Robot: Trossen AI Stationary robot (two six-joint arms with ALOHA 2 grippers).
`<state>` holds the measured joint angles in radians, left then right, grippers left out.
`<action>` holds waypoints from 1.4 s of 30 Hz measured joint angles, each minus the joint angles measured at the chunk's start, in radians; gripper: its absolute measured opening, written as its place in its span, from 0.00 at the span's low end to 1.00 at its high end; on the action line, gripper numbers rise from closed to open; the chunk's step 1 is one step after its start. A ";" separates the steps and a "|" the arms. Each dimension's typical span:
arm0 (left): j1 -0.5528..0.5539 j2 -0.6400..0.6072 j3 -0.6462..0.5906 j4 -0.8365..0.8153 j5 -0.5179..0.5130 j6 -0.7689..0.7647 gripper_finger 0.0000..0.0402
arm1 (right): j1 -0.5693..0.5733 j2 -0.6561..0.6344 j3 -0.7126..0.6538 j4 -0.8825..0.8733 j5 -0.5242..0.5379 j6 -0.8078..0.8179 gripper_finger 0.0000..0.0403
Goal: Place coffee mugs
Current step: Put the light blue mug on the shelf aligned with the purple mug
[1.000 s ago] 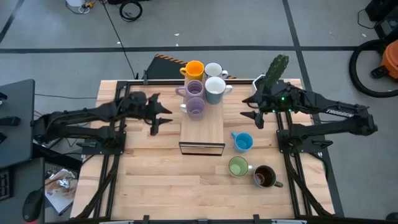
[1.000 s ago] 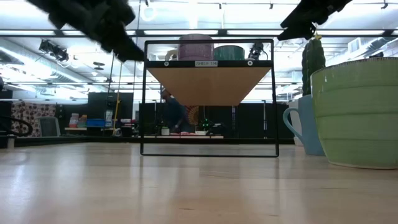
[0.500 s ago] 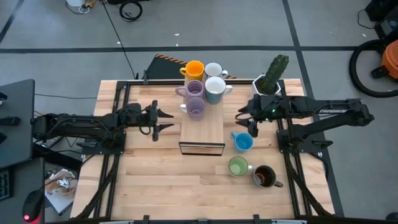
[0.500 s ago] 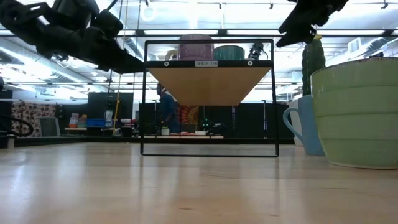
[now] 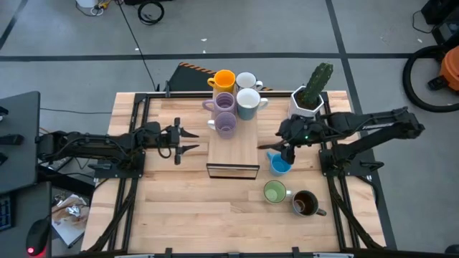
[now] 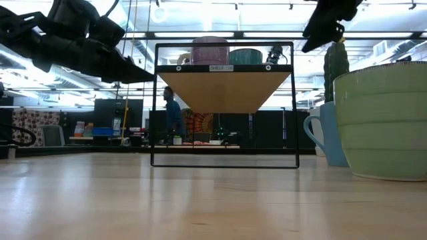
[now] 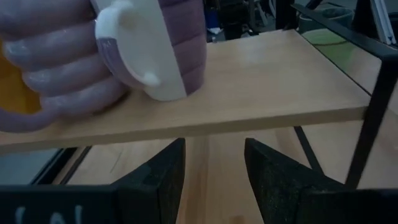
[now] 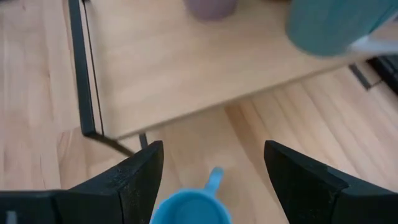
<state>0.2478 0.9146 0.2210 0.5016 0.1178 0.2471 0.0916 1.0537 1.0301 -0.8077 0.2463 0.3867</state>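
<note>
We see the right gripper (image 8: pixel 211 168) coming toward the blue mug (image 8: pixel 189 208) on the desk (image 5: pixel 179 208) beside the shelf (image 5: pixel 233 147) — jaws open, empty, still high above it; left gripper (image 5: pixel 188 141) waits open — farther away.

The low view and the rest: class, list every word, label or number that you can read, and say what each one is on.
"SHELF 104", as best it reads: small white label on the top front bar of the black-framed shelf, low view; the digits are uncertain.
White lettering on the left gripper's housing, left wrist view: cut off, unreadable.
Nothing else readable.
</note>
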 joint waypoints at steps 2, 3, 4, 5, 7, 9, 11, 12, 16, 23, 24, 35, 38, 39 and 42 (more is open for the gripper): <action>0.000 -0.002 0.000 0.002 0.003 0.006 0.43 | 0.011 0.012 0.013 -0.037 -0.002 0.023 0.70; 0.000 -0.002 0.000 0.004 0.003 0.011 0.43 | 0.017 0.018 0.019 -0.059 -0.004 0.032 0.70; 0.000 -0.002 0.000 0.011 0.003 0.022 0.43 | 0.023 0.022 0.024 -0.079 -0.006 0.038 0.70; 0.000 -0.002 0.000 0.020 0.003 0.030 0.43 | 0.029 0.026 0.027 -0.096 -0.010 0.040 0.70; 0.000 0.000 0.000 0.028 0.003 0.034 0.43 | 0.042 0.033 0.029 -0.117 -0.018 0.041 0.70; 0.000 0.001 0.000 0.025 0.003 0.035 0.43 | 0.055 0.040 0.029 -0.131 -0.052 0.057 0.70; 0.000 0.001 0.000 0.031 0.002 0.038 0.43 | 0.068 0.045 0.029 -0.151 -0.087 0.104 0.70; 0.000 0.001 0.000 0.034 0.002 0.038 0.43 | 0.076 0.048 0.030 -0.160 -0.093 0.134 0.70; 0.002 0.001 0.000 0.077 -0.010 0.047 0.43 | 0.126 0.058 0.030 -0.236 -0.099 0.251 0.70; 0.003 0.001 0.000 0.080 -0.014 0.058 0.43 | 0.192 0.065 0.030 -0.266 -0.091 0.383 0.70; 0.004 0.001 0.000 0.083 -0.015 0.066 0.43 | 0.202 0.066 0.030 -0.269 -0.095 0.400 0.70; 0.005 0.001 0.000 0.132 -0.020 0.086 0.43 | 0.282 0.067 0.030 -0.316 -0.071 0.488 0.70; 0.005 0.001 0.000 0.132 -0.020 0.091 0.43 | 0.288 0.070 0.030 -0.347 -0.057 0.502 0.70; 0.005 0.001 0.000 0.132 -0.020 0.091 0.43 | 0.288 0.072 0.030 -0.355 -0.048 0.506 0.70; 0.005 0.001 0.000 0.132 -0.020 0.092 0.43 | 0.276 0.073 0.025 -0.356 0.032 0.522 0.70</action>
<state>0.2523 0.9161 0.2211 0.6334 0.0975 0.3389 0.3673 1.1268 1.0549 -1.1636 0.2780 0.9089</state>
